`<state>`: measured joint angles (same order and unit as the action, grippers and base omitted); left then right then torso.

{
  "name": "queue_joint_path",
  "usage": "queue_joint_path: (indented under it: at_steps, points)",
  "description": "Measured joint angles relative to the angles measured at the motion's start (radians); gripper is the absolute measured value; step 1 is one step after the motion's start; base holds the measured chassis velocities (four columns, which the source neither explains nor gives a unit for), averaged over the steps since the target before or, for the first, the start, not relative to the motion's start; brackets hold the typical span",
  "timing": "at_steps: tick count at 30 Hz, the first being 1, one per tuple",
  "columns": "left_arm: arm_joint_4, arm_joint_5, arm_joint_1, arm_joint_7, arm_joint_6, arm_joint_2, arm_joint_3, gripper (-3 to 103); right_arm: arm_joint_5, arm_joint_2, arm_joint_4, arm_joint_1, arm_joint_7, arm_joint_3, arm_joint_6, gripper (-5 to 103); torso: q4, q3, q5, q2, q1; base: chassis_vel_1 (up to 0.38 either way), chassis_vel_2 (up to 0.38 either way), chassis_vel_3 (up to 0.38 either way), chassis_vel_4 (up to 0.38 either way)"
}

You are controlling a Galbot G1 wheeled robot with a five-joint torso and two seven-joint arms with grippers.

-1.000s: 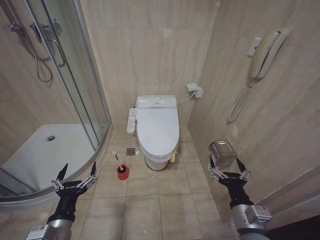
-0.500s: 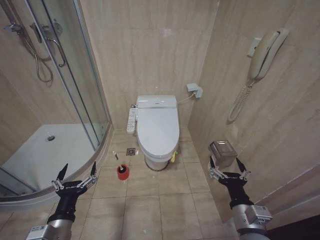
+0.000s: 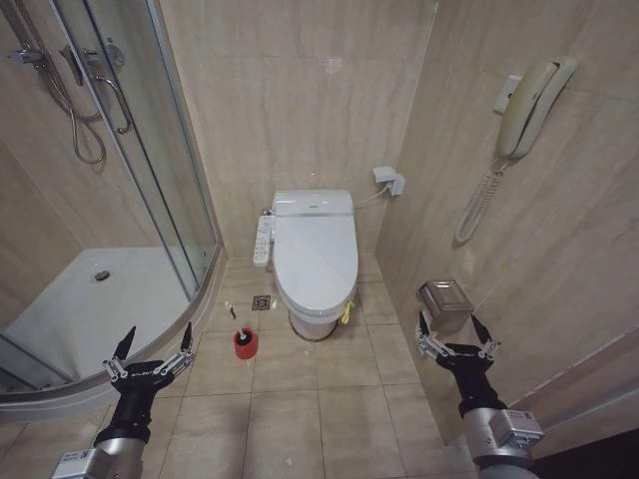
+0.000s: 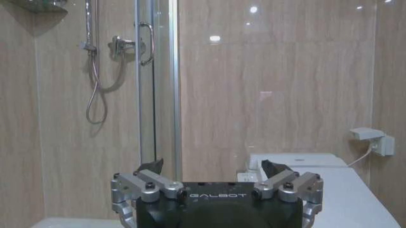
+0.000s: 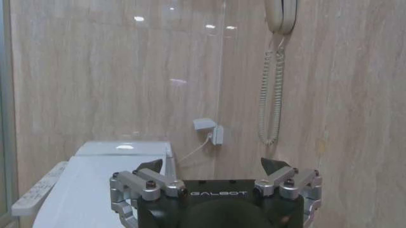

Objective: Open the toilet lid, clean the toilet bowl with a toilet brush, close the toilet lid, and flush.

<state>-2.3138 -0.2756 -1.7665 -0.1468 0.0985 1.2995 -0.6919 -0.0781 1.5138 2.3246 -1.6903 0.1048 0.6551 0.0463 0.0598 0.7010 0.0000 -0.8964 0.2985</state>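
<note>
The head view shows the lid (image 3: pixel 316 254) down and the brush (image 3: pixel 245 341) on the floor; both hands, left (image 3: pixel 152 346) and right (image 3: pixel 455 331), hang spread apart, empty.

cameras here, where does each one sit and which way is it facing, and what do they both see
Head view: high on the robot, looking forward and down at the closed toilet lid and the toilet brush on the floor; left gripper and right gripper both open, low in front.
Left wrist view: on the left arm, facing the back wall and shower door over the left gripper.
Right wrist view: on the right arm, facing the wall phone over the right gripper.
Shared: both wrist views catch the toilet lid.
</note>
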Motion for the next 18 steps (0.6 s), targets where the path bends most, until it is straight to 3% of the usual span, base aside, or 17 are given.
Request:
queue_joint_path:
  at_steps: [18]
  points:
    - [0.000,0.000,0.000,0.000,0.000,0.000,0.000,100,0.000,0.000,0.000,0.000,0.000,0.000,0.000,100,0.0000,0.000,0.0000,0.000,0.000,0.000,0.000,0.000,0.000]
